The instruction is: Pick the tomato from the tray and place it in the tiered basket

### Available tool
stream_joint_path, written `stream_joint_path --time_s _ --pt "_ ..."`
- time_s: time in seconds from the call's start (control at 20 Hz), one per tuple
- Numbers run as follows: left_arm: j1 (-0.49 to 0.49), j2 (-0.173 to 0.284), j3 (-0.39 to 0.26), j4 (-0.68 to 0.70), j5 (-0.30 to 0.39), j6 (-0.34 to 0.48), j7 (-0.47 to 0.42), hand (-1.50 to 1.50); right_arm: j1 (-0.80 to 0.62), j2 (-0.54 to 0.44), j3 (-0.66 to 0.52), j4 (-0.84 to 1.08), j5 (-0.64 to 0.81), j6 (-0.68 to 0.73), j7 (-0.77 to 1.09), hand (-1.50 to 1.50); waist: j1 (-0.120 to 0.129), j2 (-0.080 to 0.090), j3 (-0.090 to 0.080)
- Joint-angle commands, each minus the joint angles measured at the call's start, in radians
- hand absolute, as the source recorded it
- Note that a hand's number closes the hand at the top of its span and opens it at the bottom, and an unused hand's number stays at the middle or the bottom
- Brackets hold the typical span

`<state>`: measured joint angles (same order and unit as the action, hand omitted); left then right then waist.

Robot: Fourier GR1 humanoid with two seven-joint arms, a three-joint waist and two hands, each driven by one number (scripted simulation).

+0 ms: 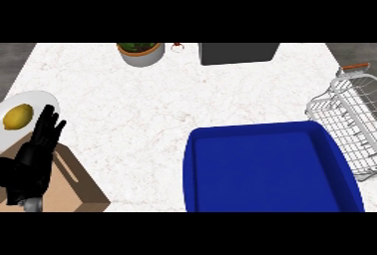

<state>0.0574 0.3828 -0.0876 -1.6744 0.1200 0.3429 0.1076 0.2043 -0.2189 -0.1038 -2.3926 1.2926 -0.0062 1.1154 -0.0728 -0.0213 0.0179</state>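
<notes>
The blue tray [265, 172] lies at the lower right of the counter, and what shows of its inside holds nothing. No tomato shows anywhere in the head view. The white wire tiered basket [344, 124] stands just right of the tray, at the counter's right edge. My left hand [35, 152] rests at the far left, open with fingers pointing up, far from both tray and basket. My right hand is out of the picture.
A yellow lemon [18, 117] sits on a white plate [38, 97] at the left edge, just behind my left hand. A brown box [77, 187] lies under that hand. A potted plant [141, 54] and a dark box [238, 53] stand at the back.
</notes>
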Motion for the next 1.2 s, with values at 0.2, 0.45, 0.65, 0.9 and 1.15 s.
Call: stream_joint_path --time_s 0.2,0.45,0.65,0.9,1.15 --pt "0.047 -0.086 -0.106 0.113 -0.005 -0.027 0.022 0.00 -0.140 0.005 -0.098 -0.119 0.021 0.207 0.155 1.50 0.046 0.026 -0.027" --pt "0.060 -0.084 -0.104 0.131 -0.009 -0.040 -0.007 0.00 -0.246 -0.016 -0.203 -0.049 -0.018 0.289 0.135 1.50 0.059 0.025 -0.026" --pt "0.027 -0.117 -0.119 0.153 -0.022 -0.016 -0.004 0.00 -0.343 -0.026 -0.267 0.019 -0.042 0.340 0.107 1.50 0.057 0.028 -0.025" --pt "0.032 -0.117 -0.133 0.151 -0.033 -0.025 -0.009 0.00 -0.405 -0.049 -0.345 0.125 -0.105 0.352 0.025 1.50 0.066 0.027 -0.021" --pt "0.014 -0.119 -0.122 0.178 -0.021 -0.036 -0.020 0.00 -0.474 -0.083 -0.418 0.281 -0.142 0.357 -0.032 1.50 0.069 0.032 -0.021"
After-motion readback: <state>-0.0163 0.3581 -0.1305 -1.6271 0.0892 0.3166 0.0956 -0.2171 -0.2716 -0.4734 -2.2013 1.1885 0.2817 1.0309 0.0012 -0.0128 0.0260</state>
